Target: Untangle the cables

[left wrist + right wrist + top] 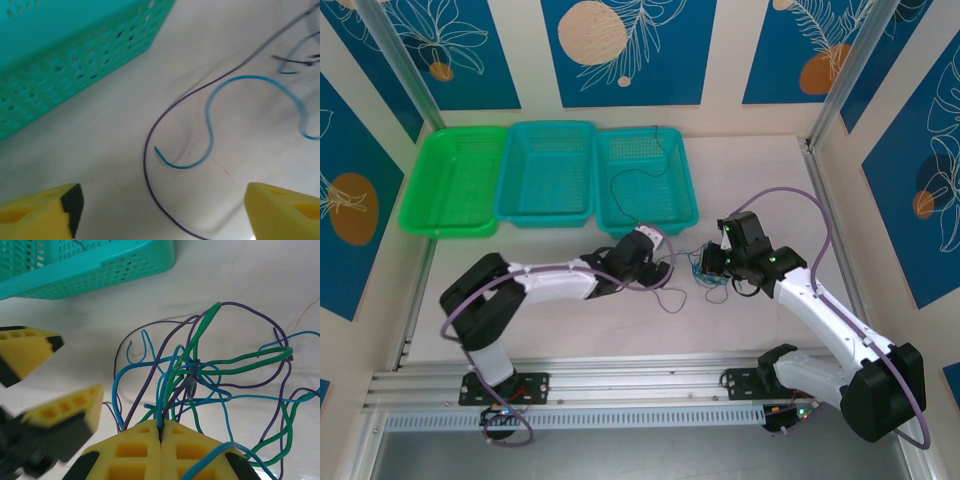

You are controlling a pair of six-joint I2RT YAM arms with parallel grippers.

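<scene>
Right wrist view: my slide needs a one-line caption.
Shut right gripper pinches tangled cables near a teal basket, open left gripper alongside.

From above, the cables [705,272] are too small to tell strand from strand. At the left wrist the basket [75,65] is cut by the top and left edges, and cables blur and run off at right. At the right wrist the left gripper [82,365] is blurred and cut at left; cable ends vanish into the right gripper [161,426]

Bright, even light; left gripper [82,365] motion-blurred in right wrist view.
</scene>
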